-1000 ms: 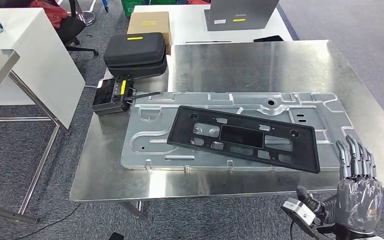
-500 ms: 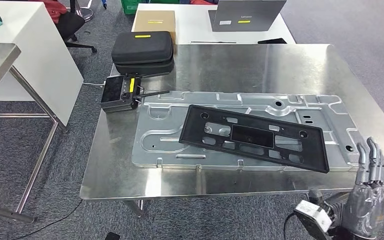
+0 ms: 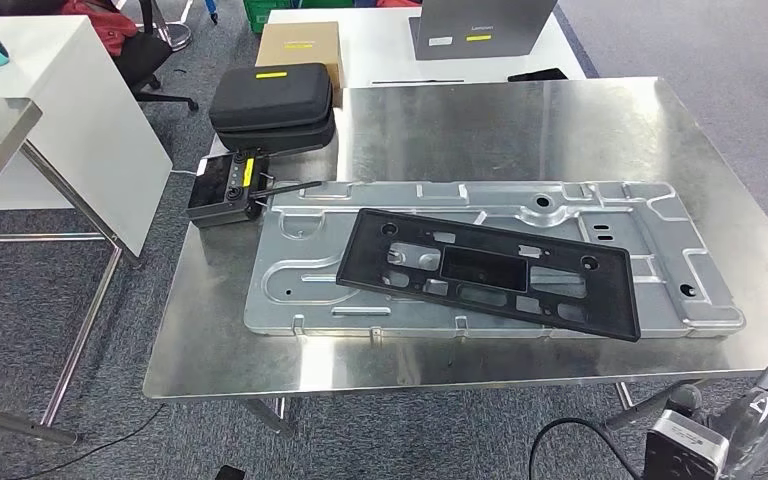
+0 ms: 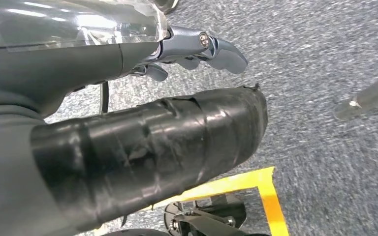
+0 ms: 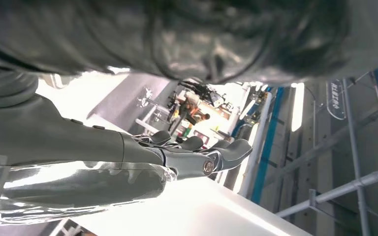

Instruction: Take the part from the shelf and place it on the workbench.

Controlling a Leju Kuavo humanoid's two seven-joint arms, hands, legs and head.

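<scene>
I see the black part [image 3: 488,273] lying flat on the silver panel [image 3: 310,280] on the steel tabletop [image 3: 520,120]. My left hand [image 4: 197,49] hangs over carpet, fingers loosely curled and holding nothing; my right hand [image 5: 197,155] is empty, fingers extended.

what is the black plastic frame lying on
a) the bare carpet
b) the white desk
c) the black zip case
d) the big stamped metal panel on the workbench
d, the black plastic frame lies flat across the stamped metal panel on the steel workbench.
</scene>
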